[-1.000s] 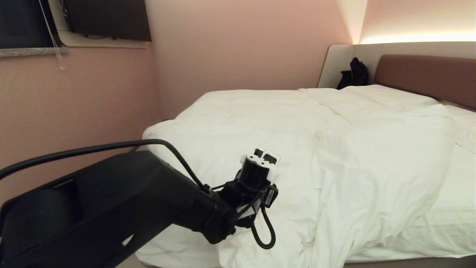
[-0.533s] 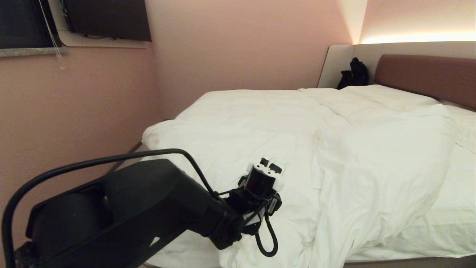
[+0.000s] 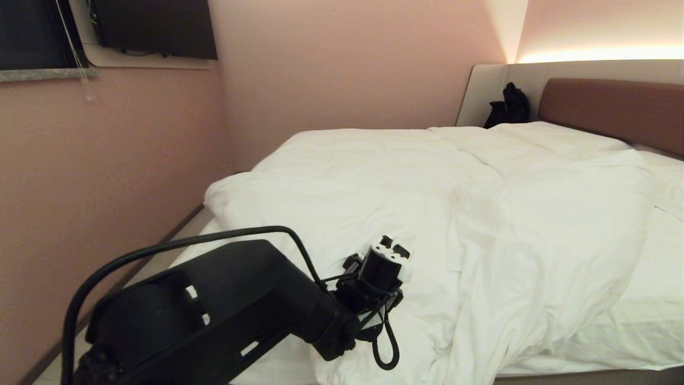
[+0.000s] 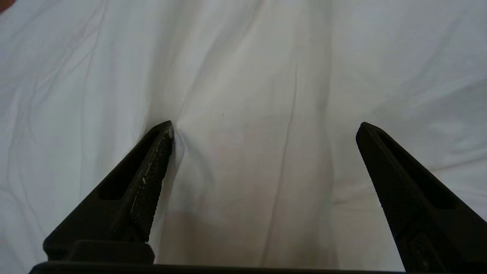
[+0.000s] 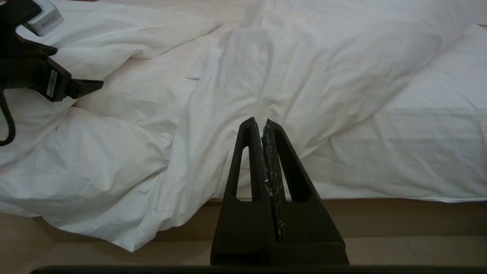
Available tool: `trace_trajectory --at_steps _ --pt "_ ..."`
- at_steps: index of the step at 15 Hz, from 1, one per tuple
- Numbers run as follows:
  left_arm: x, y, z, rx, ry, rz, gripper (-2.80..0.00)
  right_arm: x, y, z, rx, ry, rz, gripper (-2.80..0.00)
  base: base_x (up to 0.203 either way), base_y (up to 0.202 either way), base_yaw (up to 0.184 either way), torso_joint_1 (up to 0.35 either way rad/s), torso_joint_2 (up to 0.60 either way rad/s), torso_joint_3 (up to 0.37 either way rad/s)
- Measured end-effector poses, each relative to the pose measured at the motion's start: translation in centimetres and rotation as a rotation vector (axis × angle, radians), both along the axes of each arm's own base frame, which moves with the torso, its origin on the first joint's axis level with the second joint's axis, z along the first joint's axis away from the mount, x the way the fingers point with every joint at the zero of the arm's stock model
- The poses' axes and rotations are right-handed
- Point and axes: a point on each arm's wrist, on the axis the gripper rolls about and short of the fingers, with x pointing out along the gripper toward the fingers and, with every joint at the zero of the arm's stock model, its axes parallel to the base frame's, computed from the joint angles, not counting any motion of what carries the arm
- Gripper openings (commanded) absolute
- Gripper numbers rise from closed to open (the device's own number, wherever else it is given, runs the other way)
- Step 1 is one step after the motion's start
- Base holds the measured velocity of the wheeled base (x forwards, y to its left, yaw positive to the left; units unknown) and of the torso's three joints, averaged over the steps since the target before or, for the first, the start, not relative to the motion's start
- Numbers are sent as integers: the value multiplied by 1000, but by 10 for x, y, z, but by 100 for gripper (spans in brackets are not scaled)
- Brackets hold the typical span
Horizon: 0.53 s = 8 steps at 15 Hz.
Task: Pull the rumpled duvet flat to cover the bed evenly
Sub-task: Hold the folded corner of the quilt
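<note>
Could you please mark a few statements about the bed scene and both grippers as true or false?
1. The left gripper is open over the duvet. True.
2. The right gripper is clamped on the duvet. False: it is shut on nothing, off the bed.
3. A dark bag sits beside the headboard. True.
4. The duvet lies flat and smooth. False: it is bunched and hangs over the near edge.

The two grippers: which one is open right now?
The left gripper, over the duvet: its jaws stand wide apart, one fingertip denting the cloth. The right gripper, near the bed's edge, is shut.
</note>
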Motion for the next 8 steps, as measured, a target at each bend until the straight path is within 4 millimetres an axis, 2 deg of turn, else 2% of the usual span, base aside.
trace_trajectory --at_steps 8 --pt "18 -4 -17 61 -41 70 0 0 0 0 0 0 1 -280 0 0 0 0 0 0"
